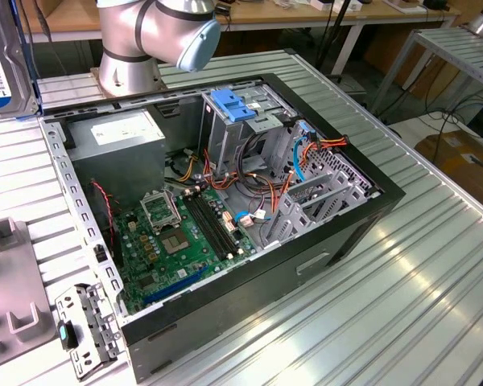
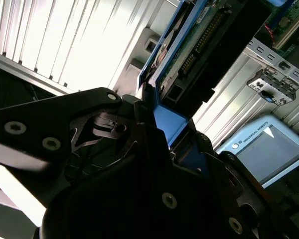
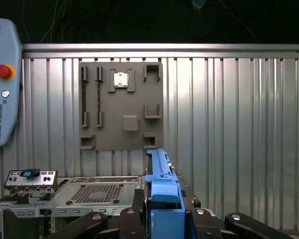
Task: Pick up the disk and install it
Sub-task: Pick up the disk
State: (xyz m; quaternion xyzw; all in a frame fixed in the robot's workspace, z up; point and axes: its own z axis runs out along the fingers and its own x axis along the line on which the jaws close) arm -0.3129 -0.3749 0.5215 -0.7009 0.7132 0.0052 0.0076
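Nearest first: the gripper (image 3: 164, 214) is closed down on the disk (image 3: 159, 174). Both wrist views show a black finger (image 2: 114, 124) pressed against each side of the bright blue carrier's end, with no gap. The drive's dark underside (image 2: 214, 30) runs out beyond the fingertips, edge-on and unsupported. Beyond it I read the open computer case (image 1: 338, 233) on the ribbed aluminium table (image 1: 435, 305), then the grey fixture plate (image 3: 120, 104), and farthest the teach pendant (image 3: 2, 74). In the exterior view the disk (image 1: 2, 60) hangs in the air at that view's upper left, well apart from the case and not yet in any bay. As I judge it, the hold is on one end of a plastic frame, so the long free end could droop or twist in the grip if it is nudged. A small tilt would then jam the carrier against the grey drive cage (image 1: 225, 141) beneath the blue clip (image 1: 235, 104). The orange and red cables (image 1: 258, 173) looping beside that cage could also snag it. I take the grip itself from the wrist views. The exterior view gives me the cage, the cables and the motherboard (image 1: 185, 233), so I judge alignment there.
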